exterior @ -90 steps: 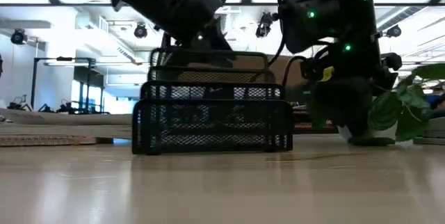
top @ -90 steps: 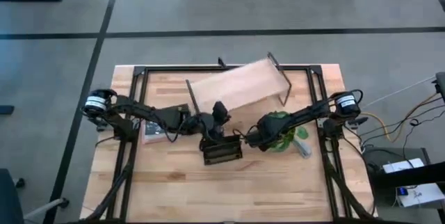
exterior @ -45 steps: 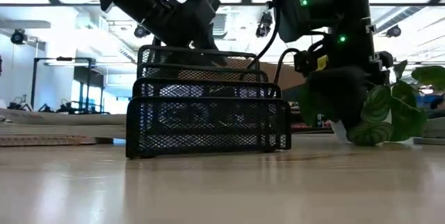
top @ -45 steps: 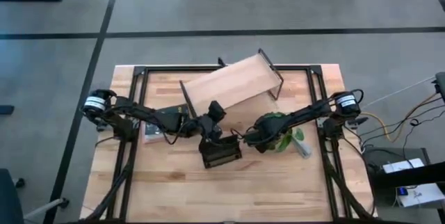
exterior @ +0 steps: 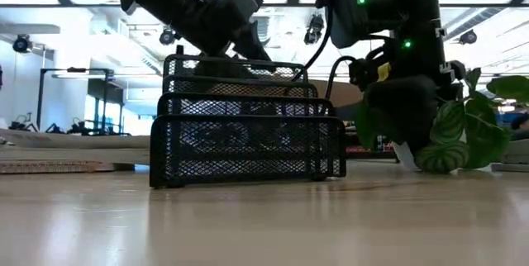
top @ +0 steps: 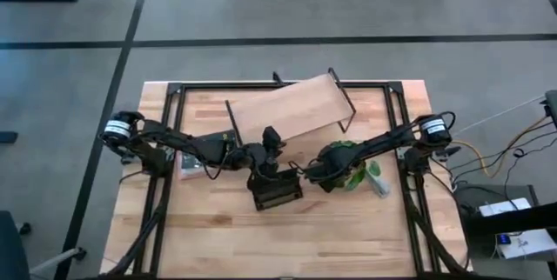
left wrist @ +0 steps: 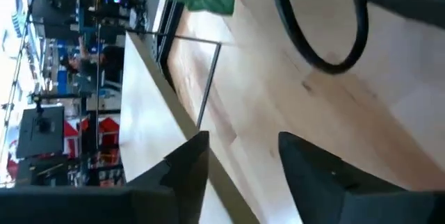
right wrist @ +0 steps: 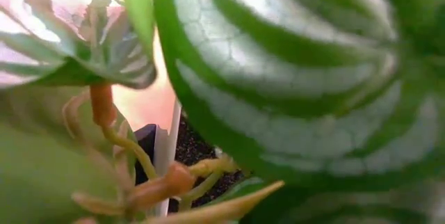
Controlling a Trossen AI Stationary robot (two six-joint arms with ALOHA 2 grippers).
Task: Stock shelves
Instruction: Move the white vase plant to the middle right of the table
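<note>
Toward the far edge of the table, the shelf — a light wood board on thin black legs — is sitting skewed, one end angled closer to the far right corner. The left gripper is reaching in from the table's left edge and hovering at the shelf's near edge; the left wrist view is showing its two dark fingers spread apart, with the shelf's pale board edge and a thin black leg just beyond them. Just nearer the front edge, a black mesh rack is standing upright below that gripper. The right gripper is pressing into a leafy potted plant on the right half of the table — whether its fingers are apart or together, I cannot tell, since striped leaves are filling its wrist view.
</note>
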